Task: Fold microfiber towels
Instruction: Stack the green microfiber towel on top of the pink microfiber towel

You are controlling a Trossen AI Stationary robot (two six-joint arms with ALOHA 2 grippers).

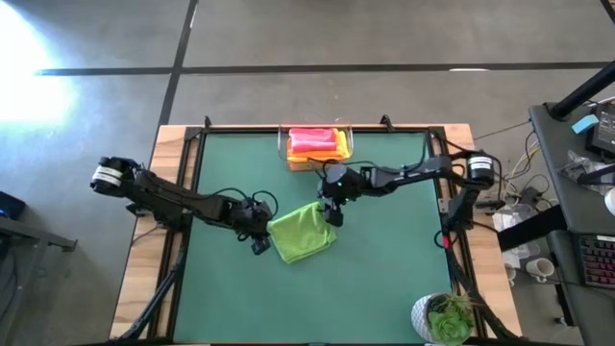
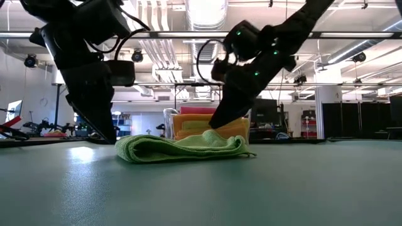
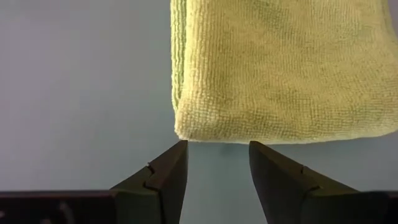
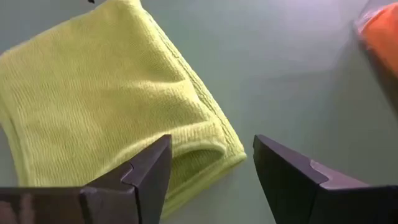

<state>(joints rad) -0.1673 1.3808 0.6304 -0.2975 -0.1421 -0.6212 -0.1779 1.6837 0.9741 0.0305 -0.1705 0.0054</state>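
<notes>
High view, looking straight down: a green surface [image 1: 384, 279] is filling the middle of the picture. A folded lime green towel [image 1: 303, 234] is lying near its centre. The left arm is reaching in from nine o'clock, and the left hand [image 1: 258, 242] is sitting just beside the towel's nine o'clock edge. The right arm is reaching in from three o'clock, and the right hand [image 1: 333, 215] is hanging over the towel's corner at about one o'clock. At twelve o'clock a clear plastic bin [image 1: 284, 146] is holding a hot pink towel [image 1: 312, 135], with a yellow towel [image 1: 338, 144] and an orange towel [image 1: 312, 157] below it. A potted plant [image 1: 443, 318] is standing at the five o'clock corner.

Low view, level across the surface: the lime green towel [image 2: 182, 148] is lying flat in soft layers. The bin [image 2: 168, 122] is showing behind it with stacked towels inside. Both dark arms are coming down from above.

Left wrist view: the left hand [image 3: 217, 163] has its fingers [image 3: 169, 171] standing apart, gripping nothing, just short of the folded corner of the lime green towel [image 3: 280, 68].

Right wrist view: the right hand [image 4: 211, 163] has its fingers [image 4: 152, 171] spread wide, gripping nothing, above the corner of the lime green towel [image 4: 99, 106]. An orange towel [image 4: 380, 31] is showing at the edge.
</notes>
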